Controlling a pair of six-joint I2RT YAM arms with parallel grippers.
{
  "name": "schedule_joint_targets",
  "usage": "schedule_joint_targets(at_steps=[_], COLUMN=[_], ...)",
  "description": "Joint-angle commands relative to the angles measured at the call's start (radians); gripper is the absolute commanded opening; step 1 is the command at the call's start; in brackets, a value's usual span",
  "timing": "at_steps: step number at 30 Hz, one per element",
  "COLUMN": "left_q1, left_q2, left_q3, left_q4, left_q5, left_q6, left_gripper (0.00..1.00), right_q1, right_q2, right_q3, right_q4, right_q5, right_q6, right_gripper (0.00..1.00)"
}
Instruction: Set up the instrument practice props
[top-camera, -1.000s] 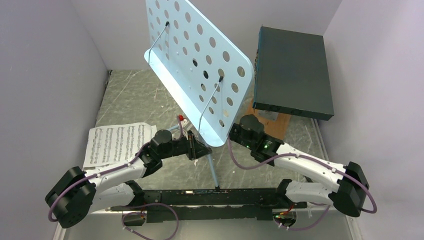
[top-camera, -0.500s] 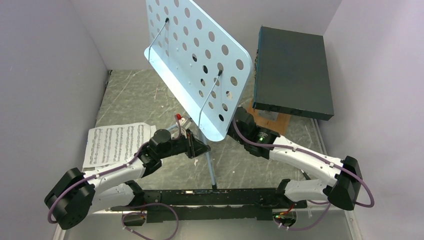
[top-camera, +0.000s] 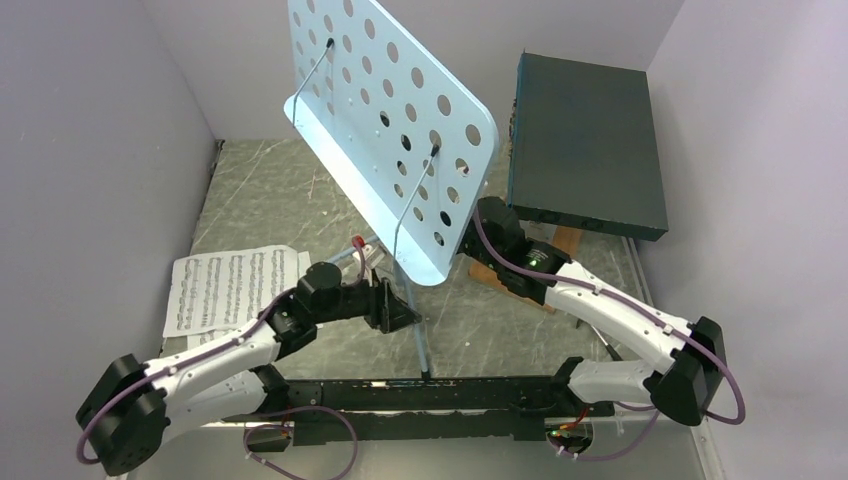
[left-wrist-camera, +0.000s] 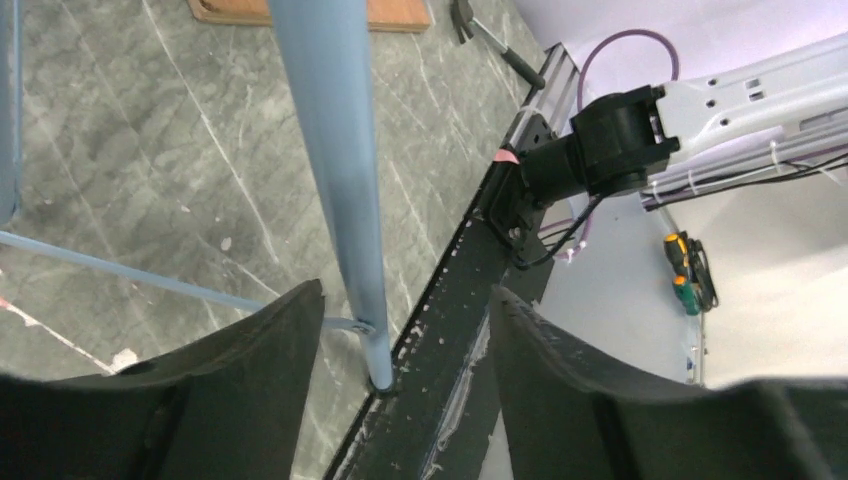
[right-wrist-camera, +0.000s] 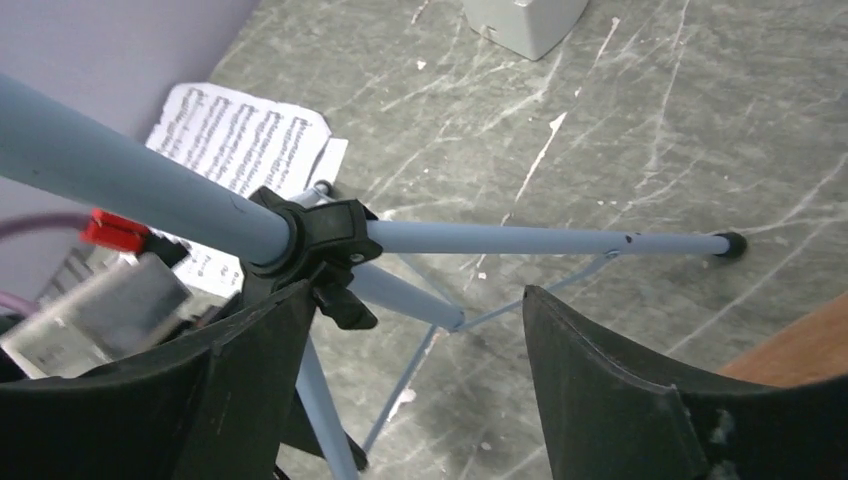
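Observation:
The light blue perforated music stand (top-camera: 390, 120) stands on its tripod legs mid-table. One leg (left-wrist-camera: 330, 170) runs between the fingers of my left gripper (left-wrist-camera: 405, 330), which is open, and its foot rests at the black rail. My right gripper (right-wrist-camera: 420, 300) is open too, just beside the stand's black leg hub (right-wrist-camera: 310, 245), with nothing between its fingers. In the top view it is partly hidden behind the stand's desk. The white sheet-music pages (top-camera: 230, 288) lie flat at the left. The small grey-white metronome (right-wrist-camera: 525, 22) shows only at the right wrist view's upper edge.
A big dark box (top-camera: 585, 140) sits on a wooden board (right-wrist-camera: 800, 350) at the back right. A small hammer (left-wrist-camera: 490, 40) lies near the rail (top-camera: 430, 392). Grey walls close in on the left, right and back.
Both grippers have opened and let go of the stand. The right arm has moved slightly toward the back, along the desk's edge. The stand's desk has shifted slightly to the left.

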Motion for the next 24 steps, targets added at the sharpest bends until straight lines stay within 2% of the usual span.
schedule_joint_targets(at_steps=[1,3,8,10,13,15,17,19,22,24], left_q1=[-0.011,-0.009,-0.008,-0.008,-0.008,-0.007,-0.008,-0.007,-0.006,-0.006], left_q2=[-0.116,-0.165,-0.31,-0.365,-0.411,-0.43,-0.441,-0.439,-0.4,-0.34], left_q3=[0.068,0.088,0.154,0.189,0.259,0.288,0.301,0.31,0.29,0.283], left_q4=[-0.203,-0.274,-0.503,-0.626,-0.85,-0.93,-0.934,-0.889,-0.754,-0.654], left_q5=[0.02,-0.006,-0.106,-0.23,-0.542,-0.688,-0.773,-0.842,-0.924,-0.925], left_q6=[0.002,0.007,0.023,0.02,-0.044,-0.054,-0.02,0.036,0.144,0.219], left_gripper=[0.75,0.87,0.95,0.99,0.99,1.0,0.99,0.99,0.99,0.99], right_q1=[0.028,0.044,0.087,0.107,0.165,0.204,0.246,0.287,0.324,0.333], right_q2=[-0.071,-0.094,-0.169,-0.188,-0.185,-0.164,-0.136,-0.101,-0.057,-0.038], right_q3=[-0.002,-0.024,-0.101,-0.131,-0.19,-0.221,-0.239,-0.257,-0.277,-0.297], right_q4=[-0.026,-0.033,-0.03,-0.012,0.046,0.085,0.113,0.136,0.172,0.222], right_q5=[0.009,-0.001,-0.01,-0.029,-0.02,0.016,0.086,0.226,0.339,0.345], right_q6=[-0.101,-0.11,-0.098,-0.095,-0.087,-0.073,-0.046,-0.017,-0.009,-0.043], right_gripper=[0.82,0.84,0.88,0.89,0.9,0.9,0.9,0.89,0.79,0.7])
